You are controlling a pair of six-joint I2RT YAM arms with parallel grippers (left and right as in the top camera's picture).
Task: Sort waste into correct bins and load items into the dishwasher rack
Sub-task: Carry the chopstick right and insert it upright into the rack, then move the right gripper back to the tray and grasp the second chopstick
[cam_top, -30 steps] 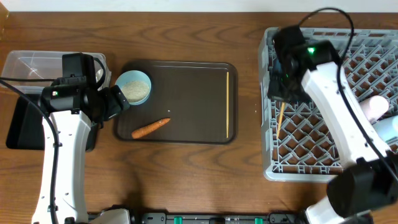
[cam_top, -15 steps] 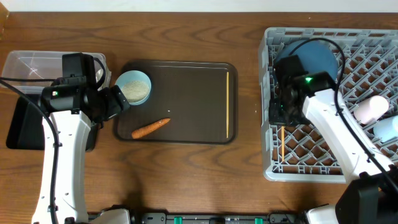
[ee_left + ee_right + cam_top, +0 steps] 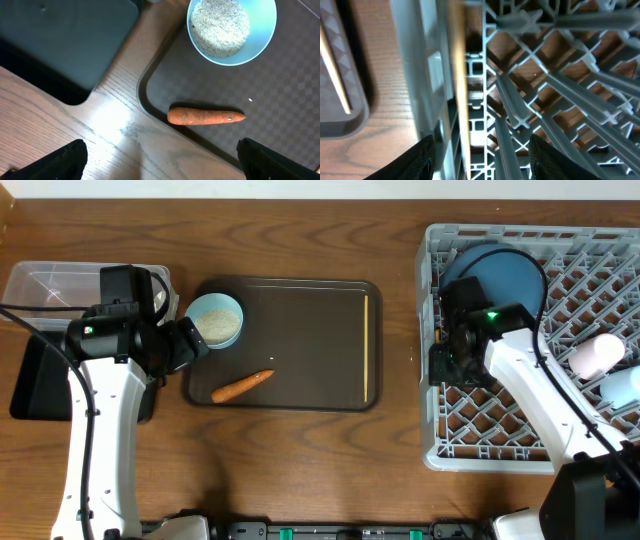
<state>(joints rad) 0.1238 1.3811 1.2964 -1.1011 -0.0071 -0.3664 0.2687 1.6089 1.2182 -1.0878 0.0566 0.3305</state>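
My right gripper [image 3: 485, 161] is open low inside the grey dishwasher rack [image 3: 530, 442], by its left wall. A wooden chopstick [image 3: 456, 65] runs loose between the jaws along that wall, gripped by neither finger. The other chopstick [image 3: 366, 345] lies on the brown serving tray [image 3: 300, 300]. In the rack are the dark blue bowl [image 3: 505, 272], a pink cup [image 3: 598, 355] and a light blue cup [image 3: 624, 388]. My left gripper [image 3: 162, 165] hangs open and empty above the tray's corner, near the carrot [image 3: 205, 116] and the small light blue bowl [image 3: 231, 27] of rice.
The clear tub [image 3: 50, 285] and the black tray [image 3: 35, 380] stand at the far left, beside my left arm. The brown serving tray's rim [image 3: 342, 117] shows just outside the rack wall.
My right gripper has slid along the rack's left wall toward the near side and opened, letting go of the chopstick. The left arm has not moved.
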